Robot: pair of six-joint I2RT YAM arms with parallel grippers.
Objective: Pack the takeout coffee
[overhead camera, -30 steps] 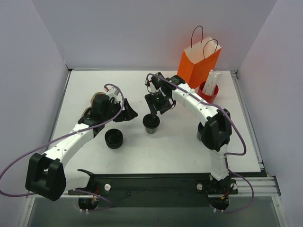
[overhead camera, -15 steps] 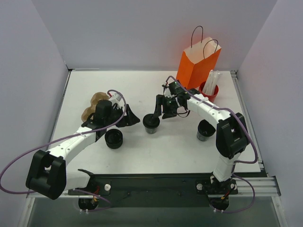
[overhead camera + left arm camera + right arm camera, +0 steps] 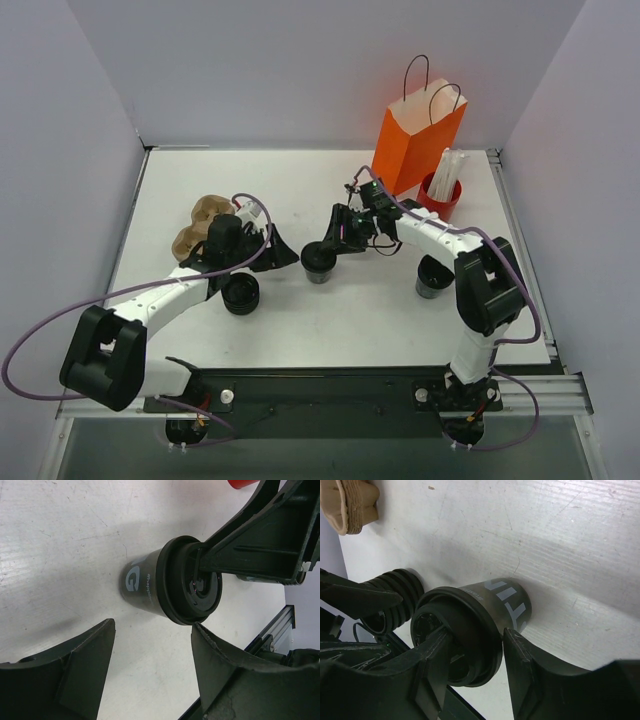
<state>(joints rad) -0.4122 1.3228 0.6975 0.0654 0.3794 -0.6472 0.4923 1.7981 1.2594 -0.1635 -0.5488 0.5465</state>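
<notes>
Coffee cup (image 3: 320, 262) upright mid-table, centre of the overhead frame, well off every table (image 3: 330, 330) edge. Right gripper (image 3: 334, 242) clamped on its lid rim. Left gripper (image 3: 152, 630) wide, fingers apart from the coffee cup, just left of it. Ribbed black stack (image 3: 240, 293) near, lower left. Orange bag (image 3: 418, 135) upper right at the far edge; red straw cup (image 3: 440, 195) beside it.

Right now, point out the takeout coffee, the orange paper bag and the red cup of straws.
takeout coffee (image 3: 142, 587), left wrist view, lettered side wall.
orange paper bag (image 3: 415, 140), top external view, front face.
red cup of straws (image 3: 448, 203), top external view, red outer wall.
</notes>
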